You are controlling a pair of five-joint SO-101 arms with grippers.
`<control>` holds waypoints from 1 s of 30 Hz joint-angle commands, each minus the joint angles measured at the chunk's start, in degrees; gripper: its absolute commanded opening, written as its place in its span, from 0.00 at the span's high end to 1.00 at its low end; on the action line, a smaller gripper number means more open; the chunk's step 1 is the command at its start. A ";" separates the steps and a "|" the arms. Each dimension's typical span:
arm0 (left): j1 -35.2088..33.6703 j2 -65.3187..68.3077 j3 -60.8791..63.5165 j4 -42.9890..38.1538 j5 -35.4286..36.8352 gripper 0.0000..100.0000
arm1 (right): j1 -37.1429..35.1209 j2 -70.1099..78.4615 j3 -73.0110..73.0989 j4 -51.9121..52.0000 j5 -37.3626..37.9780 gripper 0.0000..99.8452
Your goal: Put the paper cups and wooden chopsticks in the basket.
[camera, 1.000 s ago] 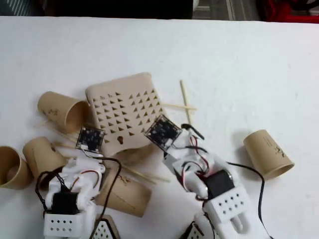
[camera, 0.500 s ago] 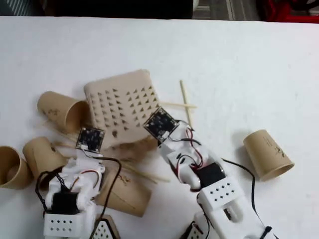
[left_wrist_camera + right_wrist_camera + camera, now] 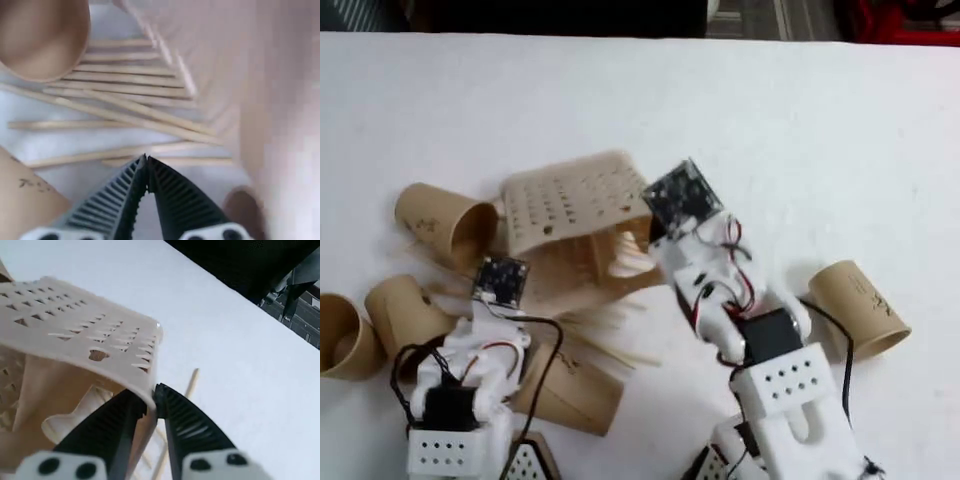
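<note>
The perforated beige basket (image 3: 575, 200) is tipped on its side, its opening facing the arms. My right gripper (image 3: 150, 397) is shut on the basket (image 3: 75, 335) rim at one corner. Several wooden chopsticks (image 3: 130, 90) lie fanned out on the table beside the basket wall (image 3: 250, 75). Just above them hangs my left gripper (image 3: 146, 165), shut with nothing in it. Paper cups lie on their sides: one (image 3: 445, 220) left of the basket, two (image 3: 405, 305) (image 3: 340, 335) at the far left, one (image 3: 570, 385) by the left arm, one (image 3: 855, 305) at the right.
One loose chopstick (image 3: 192, 380) lies on the white table beyond the basket corner. The open cup mouth (image 3: 45, 35) is close to the chopstick pile. The table's far part is bare white surface (image 3: 800, 130).
The right arm swung to the right and tipped the basket up from lying bottom-up, so its opening now shows. The left arm has not moved.
</note>
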 commanded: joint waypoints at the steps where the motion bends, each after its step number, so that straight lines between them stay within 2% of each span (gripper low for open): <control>1: -0.04 -0.40 -0.18 0.18 -0.44 0.98 | 0.75 7.34 -8.79 0.04 -0.62 0.98; 4: -0.04 -0.40 -0.18 0.18 -0.44 0.98 | 2.42 15.43 -14.42 0.22 -1.32 0.98; 8: -0.04 -0.40 -0.18 0.18 -0.44 0.98 | 5.85 23.96 -21.63 0.22 -6.77 0.98; 17: -0.04 -0.40 -0.18 0.18 -0.44 0.98 | 9.36 35.21 -38.33 4.70 -13.71 0.98; 30: -0.04 -0.40 -0.18 0.18 -0.44 0.98 | 9.89 51.21 -65.14 22.64 -14.33 0.98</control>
